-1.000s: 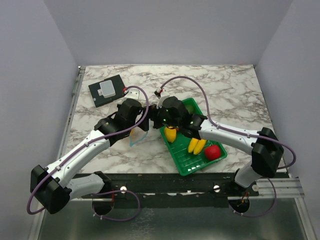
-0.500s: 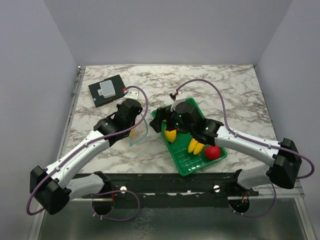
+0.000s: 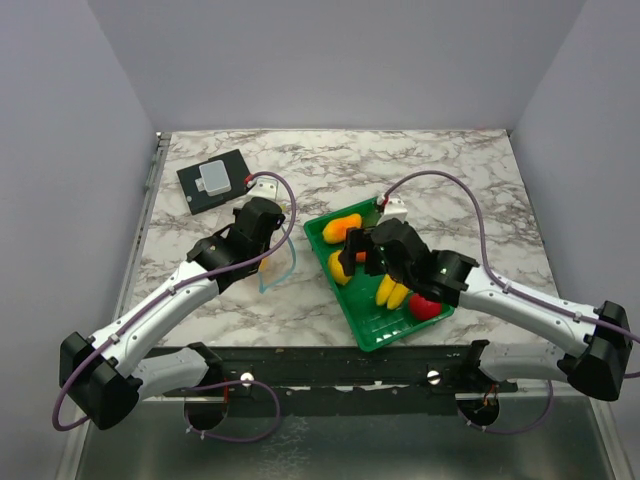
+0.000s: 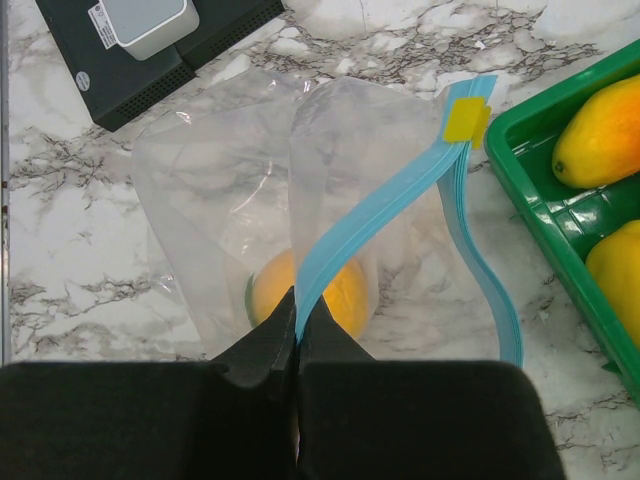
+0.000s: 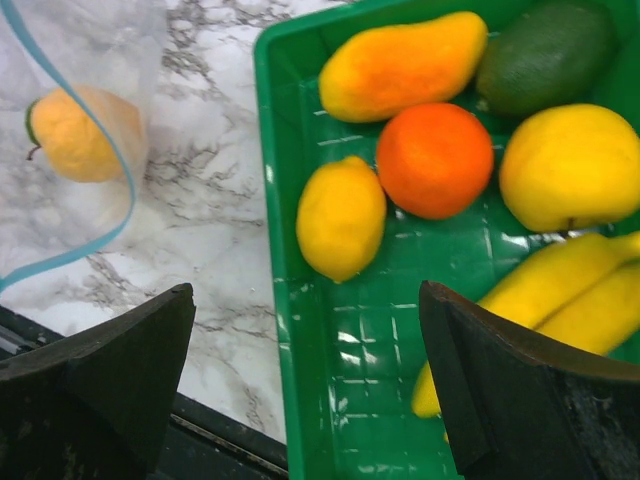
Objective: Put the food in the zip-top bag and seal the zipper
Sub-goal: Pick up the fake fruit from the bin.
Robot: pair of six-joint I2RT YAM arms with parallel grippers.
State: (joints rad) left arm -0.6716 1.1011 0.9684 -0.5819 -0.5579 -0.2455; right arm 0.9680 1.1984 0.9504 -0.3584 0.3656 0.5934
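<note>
The clear zip-top bag (image 4: 230, 180) lies on the marble, its mouth held up. My left gripper (image 4: 296, 305) is shut on the light blue zipper (image 4: 380, 195), pinching one side of the strip. One yellow-orange fruit (image 4: 322, 290) lies inside the bag. My right gripper (image 5: 310, 390) is open and empty above the back left part of the green tray (image 5: 268, 200). The tray holds a mango (image 5: 400, 65), an orange (image 5: 435, 160), a lemon (image 5: 341, 218), a round yellow fruit (image 5: 570, 165), a green fruit (image 5: 545, 55) and bananas (image 5: 560, 290). The red apple (image 3: 425, 307) shows in the top view.
A black device with a grey box (image 3: 213, 181) lies at the back left of the table. The tray (image 3: 365, 315) sits close to the table's front edge, right of the bag (image 3: 280, 265). A yellow slider tab (image 4: 465, 118) sits at the zipper's far end.
My right gripper has drawn back from the bag's mouth to the right and nearer, over the tray, uncovering the mango. The left gripper still holds the zipper.
</note>
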